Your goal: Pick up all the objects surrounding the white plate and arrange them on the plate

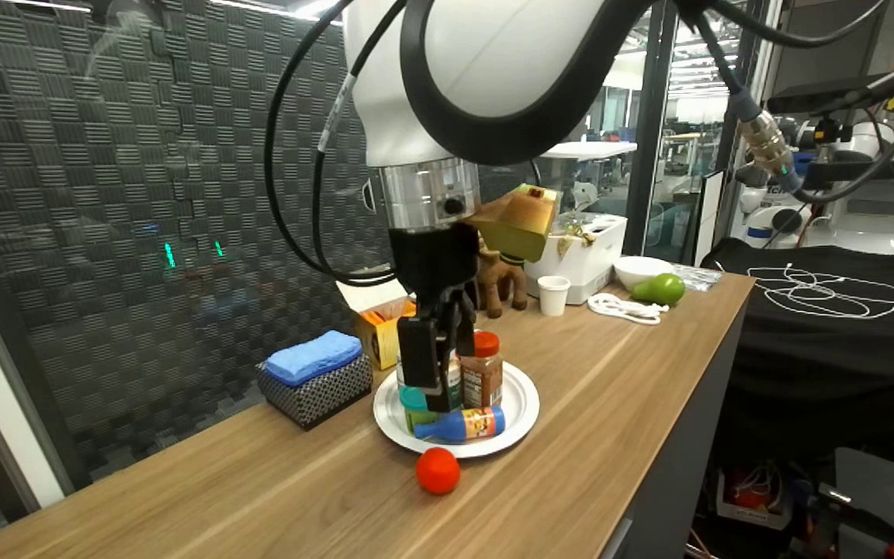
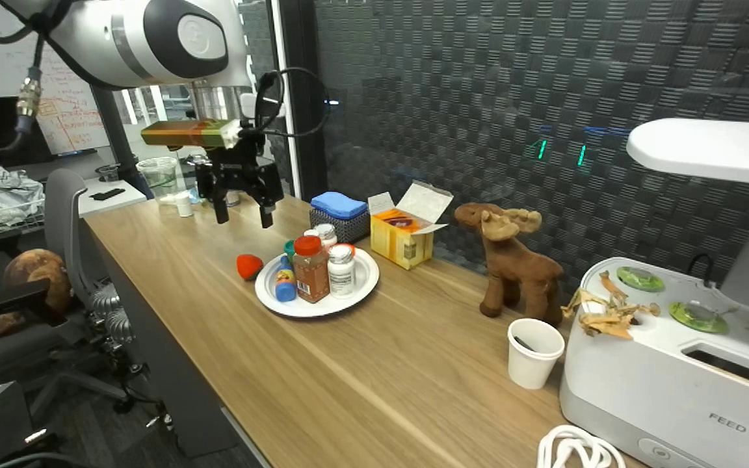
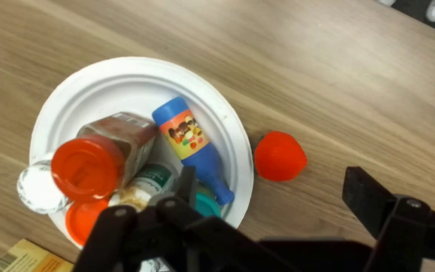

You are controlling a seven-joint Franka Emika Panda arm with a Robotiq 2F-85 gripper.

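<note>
Red rounded piece [image 3: 280, 156] just beside white plate [image 3: 134, 92]: probably light, firm, maybe slick, best pinched across its middle; gripper [image 2: 244, 218] spread wide, empty.

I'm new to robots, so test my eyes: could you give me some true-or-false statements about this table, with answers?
The blue bottle and red-capped brown jar are on the white plate. True.
The blue bottle stands upright. False: it lies on its side.
The red piece lies beside the white plate. True.
The red-capped brown jar is being held. False: the gripper is open, holding nothing.
The yellow box is open. True.
</note>
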